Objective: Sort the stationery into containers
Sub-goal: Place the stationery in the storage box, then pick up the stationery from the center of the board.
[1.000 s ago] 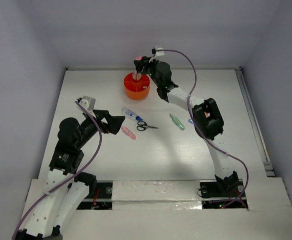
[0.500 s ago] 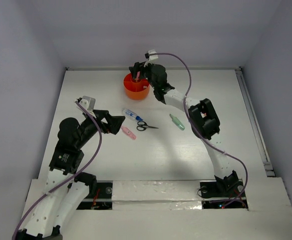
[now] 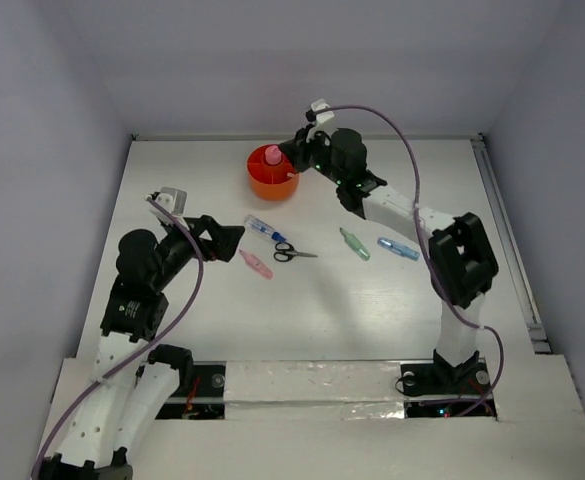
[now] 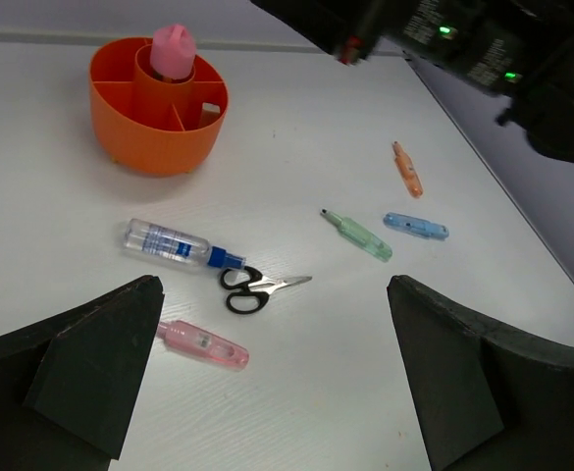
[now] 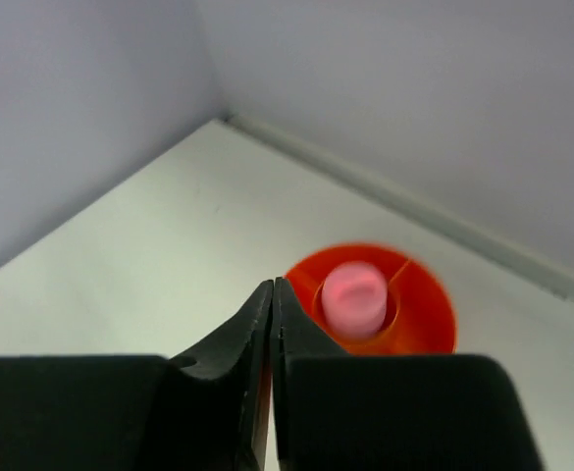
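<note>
Orange plastic, round and split by inner walls, the tub sits at the far side of the white tabletop. A pink-capped piece stands upright in its central well. Nearer, the clear blue-and-white tube lies flat, its blue tip pointing right at the black-handled scissors, whose blades also point right. The right gripper hangs beside the tub, fingers pressed together and empty. The left gripper gapes wide.

One tub, one scissors, one tube, four loose capsules, one pink-topped piece
</note>
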You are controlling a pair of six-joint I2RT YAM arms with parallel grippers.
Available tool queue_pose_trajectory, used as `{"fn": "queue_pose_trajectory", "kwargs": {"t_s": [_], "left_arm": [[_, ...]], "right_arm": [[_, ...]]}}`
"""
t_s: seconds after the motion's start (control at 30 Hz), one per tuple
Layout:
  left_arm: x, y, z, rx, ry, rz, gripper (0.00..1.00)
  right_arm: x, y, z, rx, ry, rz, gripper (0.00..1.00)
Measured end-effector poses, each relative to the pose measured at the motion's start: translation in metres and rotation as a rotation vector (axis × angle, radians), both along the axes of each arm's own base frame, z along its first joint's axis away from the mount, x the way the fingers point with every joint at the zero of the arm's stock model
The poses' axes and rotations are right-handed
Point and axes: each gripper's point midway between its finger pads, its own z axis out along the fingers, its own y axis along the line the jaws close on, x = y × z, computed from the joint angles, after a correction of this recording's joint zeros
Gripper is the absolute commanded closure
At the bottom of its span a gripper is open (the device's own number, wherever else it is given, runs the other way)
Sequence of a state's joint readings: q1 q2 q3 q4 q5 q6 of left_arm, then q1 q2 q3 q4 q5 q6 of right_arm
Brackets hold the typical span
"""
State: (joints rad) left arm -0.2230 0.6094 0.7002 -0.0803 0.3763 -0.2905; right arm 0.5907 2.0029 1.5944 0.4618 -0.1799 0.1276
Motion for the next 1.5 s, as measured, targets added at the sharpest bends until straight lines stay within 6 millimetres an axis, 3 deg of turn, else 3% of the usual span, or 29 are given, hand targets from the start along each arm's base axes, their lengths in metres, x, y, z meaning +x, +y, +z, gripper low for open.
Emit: {"fn": "queue_pose_trajectory", "kwargs": {"t_s": [0.1, 0.13, 0.2, 0.23, 0.43, 0.5, 0.7, 0.97, 1.3, 1.4, 1.43, 1.5], "left_arm": [[0.005, 0.006, -0.003, -0.002, 0.013, 0.030, 0.01], [0.006, 0.007, -0.003, -0.002, 0.016, 0.038, 0.01], [0.008, 0.008, -0.005, -0.005, 0.026, 0.044, 0.01], [0.009, 0.007, -0.007, -0.006, 0.033, 0.044, 0.01], [0.014, 0.003, -0.017, -0.021, 0.089, 0.033, 0.01], [0.015, 0.000, -0.021, -0.033, 0.116, 0.023, 0.01], [0.017, -0.004, -0.025, -0.099, 0.160, 0.026, 0.19], [0.019, -0.005, -0.036, -0.195, 0.193, 0.064, 0.18], [0.023, -0.001, -0.053, -0.240, 0.227, 0.114, 0.18], [0.024, 0.000, -0.053, -0.243, 0.226, 0.122, 0.18], [0.025, 0.001, -0.053, -0.243, 0.223, 0.126, 0.18], [0.026, 0.002, -0.052, -0.243, 0.220, 0.133, 0.18]], "right_arm": [[-0.041, -0.010, 0.000, -0.034, 0.041, 0.090, 0.82], [-0.052, -0.011, -0.003, -0.043, 0.054, 0.118, 0.70], [-0.073, -0.013, -0.016, -0.065, 0.090, 0.177, 0.56], [-0.080, -0.014, -0.026, -0.079, 0.112, 0.200, 0.45], [-0.110, -0.016, -0.116, -0.199, 0.326, 0.302, 0.32], [-0.114, -0.015, -0.138, -0.225, 0.373, 0.323, 0.32], [-0.122, -0.008, -0.190, -0.283, 0.461, 0.345, 0.31], [-0.128, 0.005, -0.239, -0.345, 0.513, 0.323, 0.35], [-0.111, 0.018, -0.244, -0.340, 0.488, 0.299, 0.53], [-0.109, 0.020, -0.245, -0.338, 0.486, 0.296, 0.64], [-0.108, 0.020, -0.245, -0.339, 0.486, 0.292, 0.73], [-0.107, 0.019, -0.245, -0.341, 0.486, 0.286, 0.76]]}}
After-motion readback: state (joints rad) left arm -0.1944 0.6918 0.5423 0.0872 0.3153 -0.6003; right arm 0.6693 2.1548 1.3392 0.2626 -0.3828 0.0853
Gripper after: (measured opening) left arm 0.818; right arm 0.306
